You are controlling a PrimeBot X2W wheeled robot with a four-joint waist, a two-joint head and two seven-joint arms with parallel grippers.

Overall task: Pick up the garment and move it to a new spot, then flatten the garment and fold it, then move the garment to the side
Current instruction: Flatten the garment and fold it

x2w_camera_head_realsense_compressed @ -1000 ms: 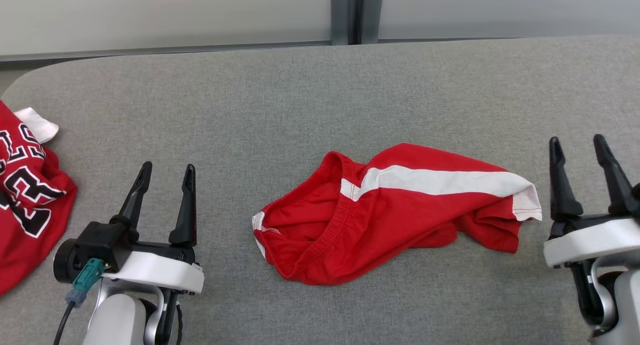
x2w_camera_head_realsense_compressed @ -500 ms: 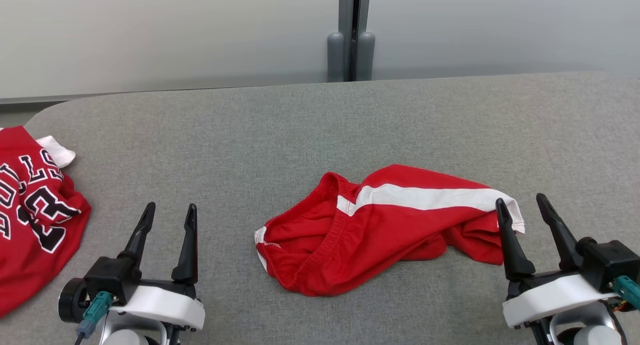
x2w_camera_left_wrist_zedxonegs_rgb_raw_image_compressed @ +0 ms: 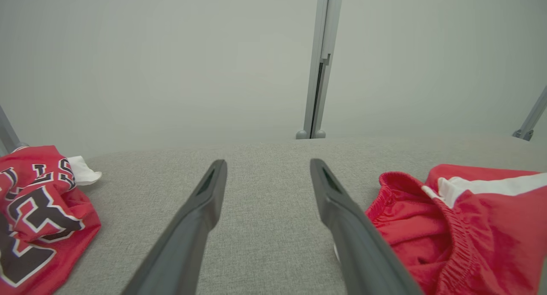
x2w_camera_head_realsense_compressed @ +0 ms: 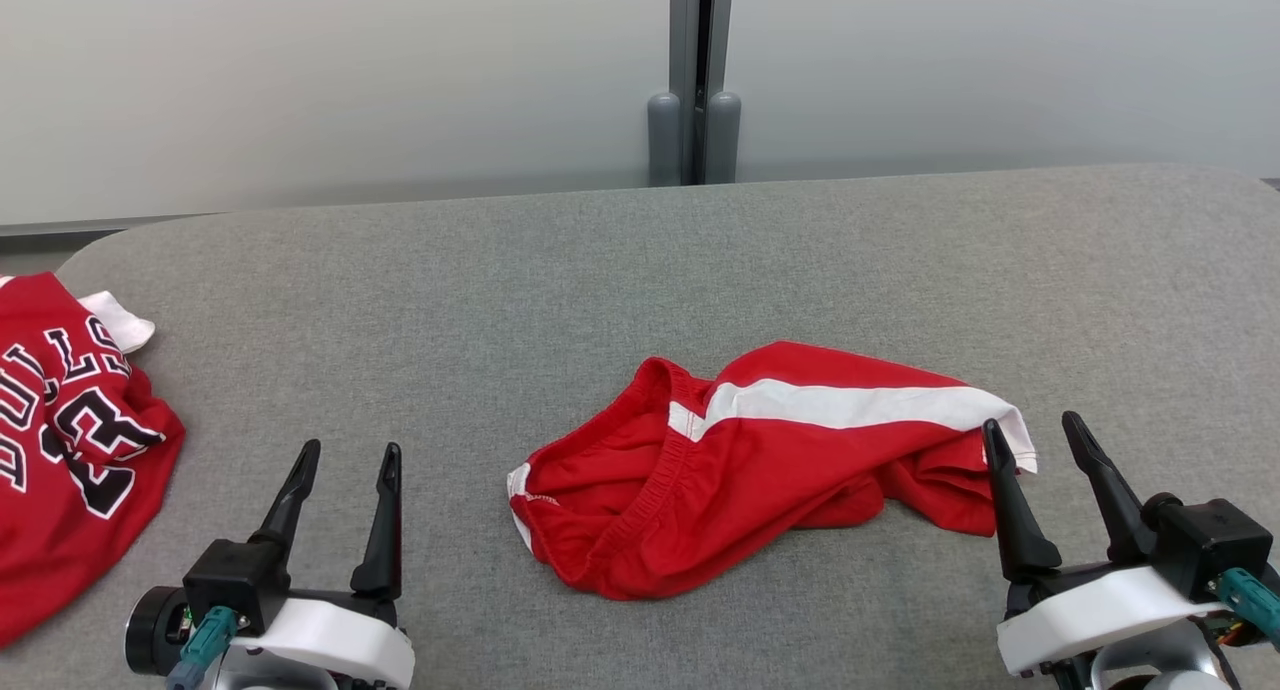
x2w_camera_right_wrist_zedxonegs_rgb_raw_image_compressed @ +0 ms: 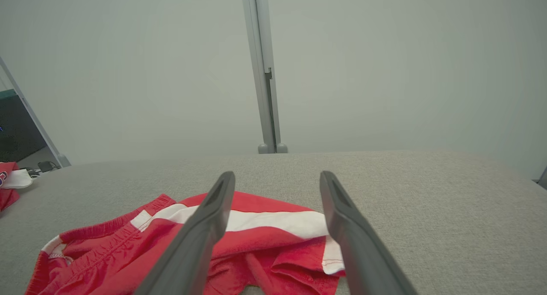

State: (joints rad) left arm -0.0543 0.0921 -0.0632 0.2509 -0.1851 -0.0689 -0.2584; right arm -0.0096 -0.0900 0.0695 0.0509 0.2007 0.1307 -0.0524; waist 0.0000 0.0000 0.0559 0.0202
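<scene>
**Asker:** Where is the garment at this moment?

**Me:** The red shorts [x2w_camera_head_realsense_compressed: 770, 460] lie crumpled on the grey table [x2w_camera_head_realsense_compressed: 500, 270], in front of me and a little to my right. They are not flat and not folded.

**Asker:** And your grippers?

**Me:** Both are released, with the fingers spread wide, and they carry nothing. My left gripper [x2w_camera_head_realsense_compressed: 352, 448] is over bare table, apart from the waistband end. My right gripper [x2w_camera_head_realsense_compressed: 1030, 422] is just beside the leg hem. In the right wrist view this hem end shows between my 2 fingers. Whether a finger touches the cloth, I cannot tell.

**Asker:** How do the shorts lie?

**Me:** The long axis goes from my left to my right, along the white stripe. The waistband points to my left and the hem to my right.

**Asker:** Which arm should go?

**Me:** I judge the right one is nearer, so it needs only a short reach forward and down. The left one must cross sideways to the waistband. The jersey [x2w_camera_head_realsense_compressed: 70, 420] at the far left is not my business.
</scene>
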